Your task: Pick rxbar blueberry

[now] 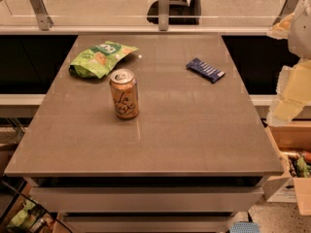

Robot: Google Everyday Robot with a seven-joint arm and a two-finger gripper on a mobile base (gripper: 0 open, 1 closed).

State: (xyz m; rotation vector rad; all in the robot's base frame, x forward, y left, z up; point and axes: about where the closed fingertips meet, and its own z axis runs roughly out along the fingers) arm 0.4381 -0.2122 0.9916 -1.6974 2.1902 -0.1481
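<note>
Grey table (184, 135) w/ glossy top, pale drawer fronts (146, 199) below. Glass rail (97, 4) on metal posts (164, 8) behind; office chair (177, 11) beyond it. Cardboard box (291, 137) at rt, speckled floor (286, 220). Warm, dim light.

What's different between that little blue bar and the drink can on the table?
The rxbar blueberry lies flat; the can stands upright. The bar is dark blue and thin, the can peach-coloured and taller. Both rest on the table, apart from the gripper at the right edge.
</note>
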